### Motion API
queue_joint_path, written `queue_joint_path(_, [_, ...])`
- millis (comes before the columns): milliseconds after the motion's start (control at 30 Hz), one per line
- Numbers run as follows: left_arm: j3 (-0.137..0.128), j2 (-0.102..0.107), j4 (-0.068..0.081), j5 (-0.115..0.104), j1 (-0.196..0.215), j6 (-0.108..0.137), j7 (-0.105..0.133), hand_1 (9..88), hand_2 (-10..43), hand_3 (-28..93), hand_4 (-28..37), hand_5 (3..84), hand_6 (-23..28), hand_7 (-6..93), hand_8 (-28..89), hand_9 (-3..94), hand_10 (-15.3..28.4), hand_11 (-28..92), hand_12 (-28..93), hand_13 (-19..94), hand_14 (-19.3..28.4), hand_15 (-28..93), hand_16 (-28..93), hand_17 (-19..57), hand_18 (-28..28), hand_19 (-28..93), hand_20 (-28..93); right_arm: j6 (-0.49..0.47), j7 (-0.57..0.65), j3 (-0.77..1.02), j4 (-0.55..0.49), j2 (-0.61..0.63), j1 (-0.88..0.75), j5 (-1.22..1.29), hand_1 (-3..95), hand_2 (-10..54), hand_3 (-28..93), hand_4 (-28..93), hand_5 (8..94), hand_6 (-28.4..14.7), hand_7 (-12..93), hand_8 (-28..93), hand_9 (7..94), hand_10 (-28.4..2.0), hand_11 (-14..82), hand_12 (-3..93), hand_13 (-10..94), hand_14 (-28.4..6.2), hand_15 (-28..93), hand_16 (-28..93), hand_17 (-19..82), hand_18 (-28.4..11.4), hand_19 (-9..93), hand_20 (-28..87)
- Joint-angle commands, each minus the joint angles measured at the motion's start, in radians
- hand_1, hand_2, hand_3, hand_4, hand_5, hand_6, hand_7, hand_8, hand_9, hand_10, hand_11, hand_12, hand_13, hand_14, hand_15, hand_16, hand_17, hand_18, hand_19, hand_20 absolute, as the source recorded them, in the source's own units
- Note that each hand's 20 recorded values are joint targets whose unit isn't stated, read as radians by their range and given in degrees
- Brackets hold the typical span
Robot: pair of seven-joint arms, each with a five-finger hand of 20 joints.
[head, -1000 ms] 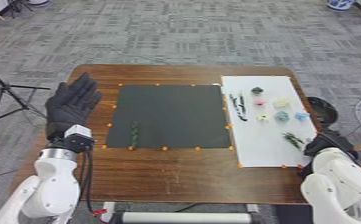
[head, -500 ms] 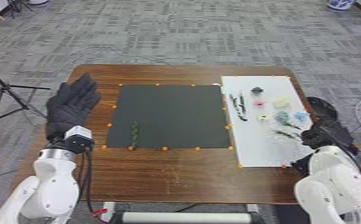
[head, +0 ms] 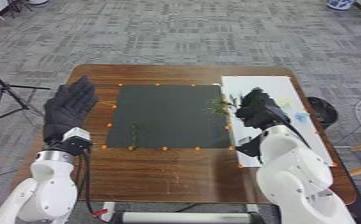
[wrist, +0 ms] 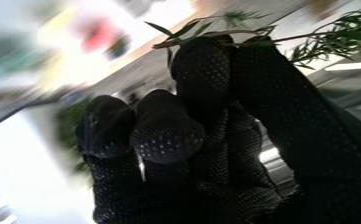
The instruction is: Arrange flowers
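Slender dark-green sprig (head: 134, 135): near-left on square dark-grey mat (head: 172, 112). Thin-stemmed, leafy green spray (head: 219, 106): at mat's right edge, pinched in black-gloved right hand (head: 262, 112). Black-gloved left hand (head: 67, 107): open, left of mat. Risks: fingertip pinch may let stem twist; spreading leaves may snag, spoiling placement.

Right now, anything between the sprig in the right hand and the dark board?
Nothing visible in the way. From the head view, the sprig in the right hand already overlaps the right edge of the dark board. The green stem near that board's near left corner is well aside.
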Motion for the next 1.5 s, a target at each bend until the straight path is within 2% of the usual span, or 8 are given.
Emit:
queue_joint_path(33, [0.015,0.007,0.002,0.016,-0.005,0.018,-0.004,24.6,12.8,73,-28.3,45.7,8.1,11.3,-9,35.2,13.2,17,7,26,11.6,17,-4,-5.4,13.3,34,8,-0.055,-0.037,-0.192,0.13,-0.156,0.087,0.006,48.7,-6.4,72,-11,63.6,-3.9,55,15,80.1,-11.7,42.4,45.7,78,-8.4,71,43,53,-22.4,93,43])
queue_joint_path(500, [0.093,0.016,0.041,0.023,-0.092,0.006,-0.02,24.7,12.4,73,-28.3,45.5,8.0,11.2,-9,35.1,13.2,17,7,26,11.5,16,-4,-5.3,13.3,33,8,0.007,-0.039,-0.243,0.352,-0.32,0.085,-0.15,49.9,-7.5,72,-12,64.3,-3.4,55,13,80.5,-11.8,42.8,46.1,79,-8.2,70,42,54,-22.4,93,43])
queue_joint_path(867, [0.092,0.013,0.043,-0.015,-0.092,0.03,-0.009,24.9,12.4,73,-28.3,46.2,8.2,11.6,-9,35.7,13.3,18,7,27,11.8,17,-4,-5.3,13.4,33,8,0.056,-0.073,-0.244,0.341,-0.322,0.081,-0.148,39.6,-9.5,67,-14,67.3,-5.5,38,13,78.2,-14.4,48.0,35.7,78,-8.9,69,42,53,-22.8,93,42])
queue_joint_path(1133, [0.089,0.009,0.039,-0.02,-0.086,0.024,-0.006,25.1,12.4,73,-28.3,46.3,8.3,11.7,-9,35.8,13.4,18,7,27,12.0,17,-4,-5.4,13.5,34,8,0.094,-0.098,-0.246,0.298,-0.281,0.077,-0.139,34.8,-9.4,69,-15,67.2,-6.6,31,-9,77.8,-14.8,48.0,35.2,78,-8.4,69,41,53,-22.6,93,42])
queue_joint_path(1233, [0.077,0.01,0.035,-0.021,-0.079,0.021,0.0,25.0,12.4,73,-28.3,46.3,8.3,11.8,-9,35.7,13.4,18,7,27,12.2,18,-4,-5.4,13.5,34,8,0.088,-0.141,-0.23,0.257,-0.239,0.063,-0.106,29.7,-0.7,71,-15,64.9,-7.2,33,-9,73.4,-15.8,49.5,36.2,74,-10.7,71,42,51,-22.0,93,44])
queue_joint_path(1300, [0.069,0.009,0.031,-0.022,-0.07,0.02,0.001,25.0,12.4,73,-28.3,46.3,8.2,11.9,-9,35.7,13.4,18,7,27,12.2,18,-4,-5.4,13.5,34,8,0.048,-0.137,-0.217,0.235,-0.225,0.055,-0.081,26.9,7.0,72,-15,62.8,-7.7,48,-13,71.4,-16.6,48.6,35.4,72,-12.0,72,42,50,-21.5,93,44])
queue_joint_path(1400, [0.062,0.006,0.028,-0.025,-0.062,0.017,0.001,25.1,12.4,73,-28.3,46.4,8.3,11.9,-9,35.7,13.3,18,7,27,12.5,18,-4,-5.4,13.5,34,8,-0.087,-0.148,-0.18,0.2,-0.211,0.044,-0.037,27.1,14.8,73,-15,64.3,-8.2,63,-15,73.6,-17.5,30.4,25.2,71,-11.8,70,40,49,-20.6,93,40])
queue_joint_path(1500, [0.055,0.005,0.024,-0.021,-0.053,0.014,0.0,25.0,12.4,73,-28.3,46.3,8.3,11.9,-10,35.7,13.4,18,7,27,12.5,18,-4,-5.4,13.6,34,8,-0.243,-0.218,-0.134,0.167,-0.201,0.022,-0.016,28.2,18.0,73,-15,67.6,-7.7,59,-15,70.8,-19.5,19.4,20.3,70,-12.2,69,38,47,-20.7,93,37])
